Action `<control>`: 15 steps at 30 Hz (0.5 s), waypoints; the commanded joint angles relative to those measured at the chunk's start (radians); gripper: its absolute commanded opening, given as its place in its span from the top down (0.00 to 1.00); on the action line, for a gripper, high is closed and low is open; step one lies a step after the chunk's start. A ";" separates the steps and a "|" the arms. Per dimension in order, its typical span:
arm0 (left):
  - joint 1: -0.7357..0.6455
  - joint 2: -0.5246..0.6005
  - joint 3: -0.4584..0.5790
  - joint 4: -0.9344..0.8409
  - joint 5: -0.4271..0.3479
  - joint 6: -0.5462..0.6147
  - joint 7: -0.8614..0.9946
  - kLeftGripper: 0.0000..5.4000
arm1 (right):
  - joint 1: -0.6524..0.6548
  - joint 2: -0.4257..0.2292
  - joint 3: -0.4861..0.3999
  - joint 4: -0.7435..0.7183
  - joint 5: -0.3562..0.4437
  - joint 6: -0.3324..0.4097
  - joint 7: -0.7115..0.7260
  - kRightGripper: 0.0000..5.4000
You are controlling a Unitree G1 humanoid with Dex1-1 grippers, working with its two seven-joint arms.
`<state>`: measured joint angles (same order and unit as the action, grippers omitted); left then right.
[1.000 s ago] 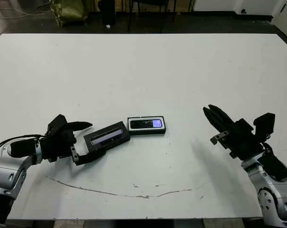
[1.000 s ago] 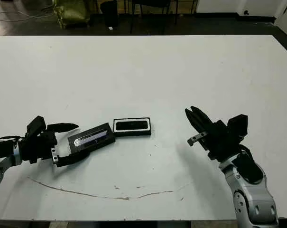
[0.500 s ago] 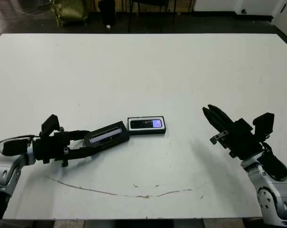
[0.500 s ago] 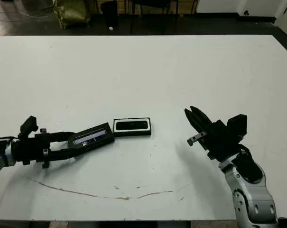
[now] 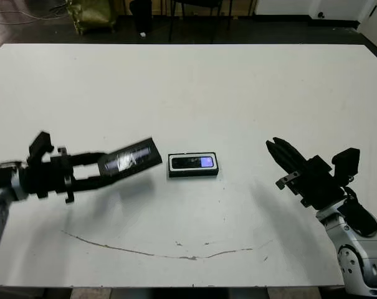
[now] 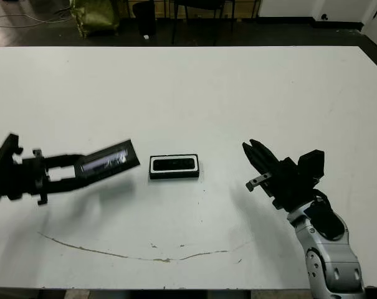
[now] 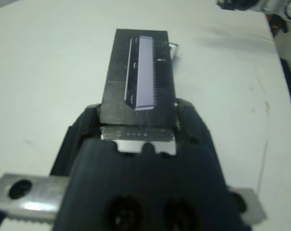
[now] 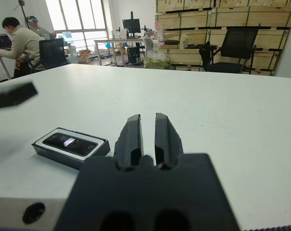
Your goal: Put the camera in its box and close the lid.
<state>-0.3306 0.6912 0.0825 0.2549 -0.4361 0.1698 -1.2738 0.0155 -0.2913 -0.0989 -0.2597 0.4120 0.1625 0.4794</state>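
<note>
The lid [image 5: 131,157], a black cover with a glossy window strip, hangs tilted above the table, left of the box. My left gripper [image 5: 106,169] is shut on its near end; in the left wrist view the lid [image 7: 139,72] sticks out between the two fingers [image 7: 187,121]. The box [image 5: 193,165], black with a white lining, rests on the table with the camera [image 5: 192,162] lying inside it, purple patch at its right end. My right gripper [image 5: 280,151] hovers to the right of the box, apart from it, fingers [image 8: 131,134] together and holding nothing.
A thin dark crack line [image 5: 176,252] runs across the white table [image 5: 194,87] near its front edge. Beyond the far edge are chairs, stacked crates and a seated person [image 8: 16,41].
My left gripper has lifted the lid off the table and carried it up and to the left, away from the box. The right arm, box and camera have not moved.
</note>
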 commanded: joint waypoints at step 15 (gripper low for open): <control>-0.374 -0.188 -0.181 0.416 0.214 -0.178 -0.003 0.62 | 0.028 0.000 0.003 -0.023 -0.023 0.018 -0.027 1.00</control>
<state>-0.6959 0.5147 -0.0815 0.6382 -0.2450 0.0001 -1.2747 0.0292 -0.2906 -0.0940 -0.2905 0.3911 0.1666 0.4570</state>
